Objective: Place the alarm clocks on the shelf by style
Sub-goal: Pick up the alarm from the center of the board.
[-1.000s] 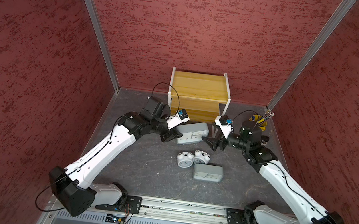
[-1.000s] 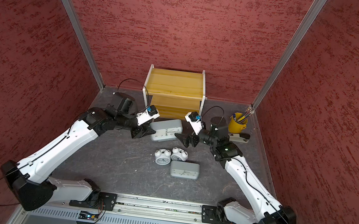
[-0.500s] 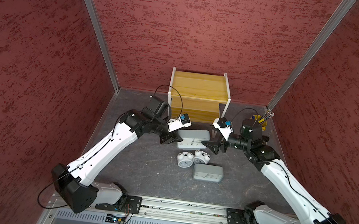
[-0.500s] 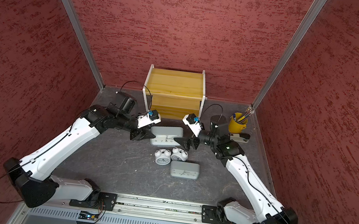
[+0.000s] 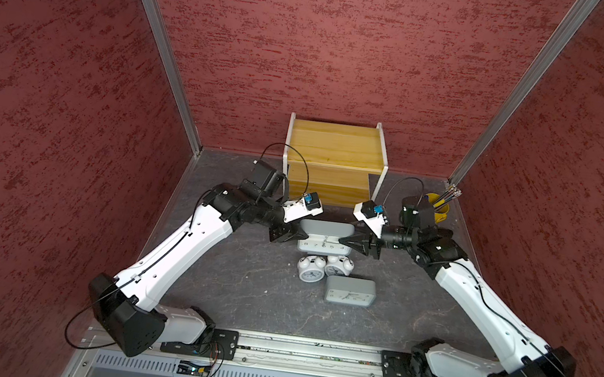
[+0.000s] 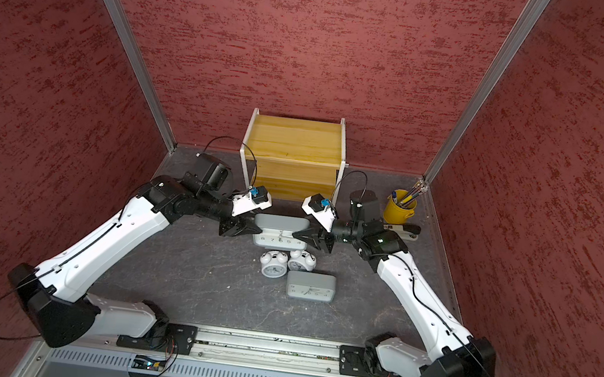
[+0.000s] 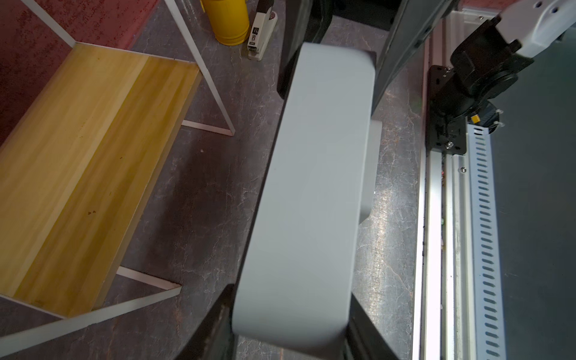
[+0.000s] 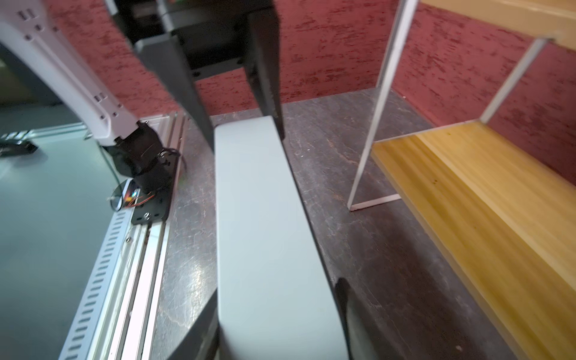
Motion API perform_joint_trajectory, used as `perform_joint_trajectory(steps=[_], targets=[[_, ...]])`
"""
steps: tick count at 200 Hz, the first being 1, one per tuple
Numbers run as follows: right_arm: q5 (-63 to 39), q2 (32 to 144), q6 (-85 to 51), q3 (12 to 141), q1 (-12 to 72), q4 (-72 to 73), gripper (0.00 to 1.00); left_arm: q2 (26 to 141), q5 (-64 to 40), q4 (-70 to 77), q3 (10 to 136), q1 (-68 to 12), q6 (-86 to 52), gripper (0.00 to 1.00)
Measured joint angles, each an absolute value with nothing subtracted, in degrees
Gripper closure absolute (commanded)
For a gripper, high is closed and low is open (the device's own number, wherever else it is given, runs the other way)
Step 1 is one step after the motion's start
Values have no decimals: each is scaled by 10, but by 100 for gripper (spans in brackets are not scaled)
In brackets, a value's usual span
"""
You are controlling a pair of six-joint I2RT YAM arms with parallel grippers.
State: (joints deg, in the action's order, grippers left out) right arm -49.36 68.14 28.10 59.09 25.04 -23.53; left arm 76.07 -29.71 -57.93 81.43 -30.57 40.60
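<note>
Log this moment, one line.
left gripper: shut on grey clock, one end | right gripper: shut on opposite end | shelf: no clocks yet | table: two twin-bell clocks, other grey clock

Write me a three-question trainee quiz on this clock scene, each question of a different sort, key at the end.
1. Multiple choice: what stands on the shelf? A) nothing B) one twin-bell clock C) the pencil cup
2. True or false: the left gripper and the right gripper grip opposite ends of one grey clock.
3. Fill in: next to the free grey clock, ____ twin-bell clocks sit on the table.

Key: 1 A; 2 true; 3 two.
</note>
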Motion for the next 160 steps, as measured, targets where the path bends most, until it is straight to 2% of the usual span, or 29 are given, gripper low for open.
perform_joint_trajectory(steps=[18, 31, 37, 49, 55, 85, 113, 160], targets=[[-499, 682, 287, 591, 250, -243, 67, 761, -298, -582, 814, -306, 409, 77], [-499, 681, 287, 591, 250, -243, 73, 761, -297, -579, 814, -307, 408, 72], [-499, 681, 287, 591, 250, -243, 75, 761, -297, -577, 813, -307, 408, 62], [-497, 680, 286, 591, 250, -242, 79, 761, -298, -567, 807, -305, 406, 51], [-496, 679, 285, 591, 249, -242, 80, 760, -302, -561, 803, -303, 402, 42], [-484, 679, 251, 593, 250, -236, 80, 756, -329, -478, 771, -274, 349, 10], [-478, 677, 236, 599, 249, -236, 80, 735, -373, -402, 720, -231, 302, 5], [-485, 677, 234, 649, 246, -256, 79, 677, -463, -312, 632, -189, 276, 6]])
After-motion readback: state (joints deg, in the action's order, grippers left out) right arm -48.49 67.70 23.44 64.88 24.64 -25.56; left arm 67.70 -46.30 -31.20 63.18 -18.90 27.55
